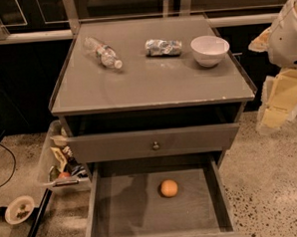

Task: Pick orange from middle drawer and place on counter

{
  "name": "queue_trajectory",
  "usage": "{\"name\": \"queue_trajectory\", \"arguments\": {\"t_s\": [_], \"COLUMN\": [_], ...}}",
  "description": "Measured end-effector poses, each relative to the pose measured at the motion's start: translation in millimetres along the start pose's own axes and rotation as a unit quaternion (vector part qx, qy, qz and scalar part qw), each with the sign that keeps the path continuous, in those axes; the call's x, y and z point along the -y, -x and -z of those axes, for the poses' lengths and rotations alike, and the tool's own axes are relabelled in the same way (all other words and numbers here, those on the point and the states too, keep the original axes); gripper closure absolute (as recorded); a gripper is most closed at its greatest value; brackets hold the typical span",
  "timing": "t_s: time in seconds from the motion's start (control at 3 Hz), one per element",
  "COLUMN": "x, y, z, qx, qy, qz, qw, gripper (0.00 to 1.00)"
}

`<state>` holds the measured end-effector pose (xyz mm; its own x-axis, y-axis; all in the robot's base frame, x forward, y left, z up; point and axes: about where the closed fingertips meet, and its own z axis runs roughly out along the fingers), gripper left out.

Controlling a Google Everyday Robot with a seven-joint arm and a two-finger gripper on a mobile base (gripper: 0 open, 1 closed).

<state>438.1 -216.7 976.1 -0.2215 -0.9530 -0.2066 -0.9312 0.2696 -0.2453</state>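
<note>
The orange (168,188) lies alone on the bare grey floor of the open middle drawer (124,207), a little right of its centre. The glossy grey counter (151,83) is the cabinet top above it. My gripper (283,97), pale yellow under a white arm housing, hangs at the right edge of the camera view. It is beside the cabinet's right side, well above counter height, well away from the orange and holding nothing that I can see.
On the counter's far half lie a clear plastic bottle (102,53), a crushed can (163,47) and a white bowl (210,50). The drawer panel with a round knob (155,145) juts out above the middle drawer. A clear bin of clutter (58,162) stands left of the cabinet.
</note>
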Motion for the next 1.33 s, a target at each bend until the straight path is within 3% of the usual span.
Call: {"name": "queue_trajectory", "arguments": {"t_s": [0.33,0.67,1.33], "x": [-1.7,-10.4,-32.0], "y": [-0.4,-4.7,-20.9], "z": [-3.2,-29.5,-124.6], "qx": [0.005,0.016,0.029], "qy": [0.000,0.014,0.039], "qz": [-0.001,0.001,0.027], "qw": [1.0000,0.9998,0.9985], "gripper": [0.00,0.00,0.00]}}
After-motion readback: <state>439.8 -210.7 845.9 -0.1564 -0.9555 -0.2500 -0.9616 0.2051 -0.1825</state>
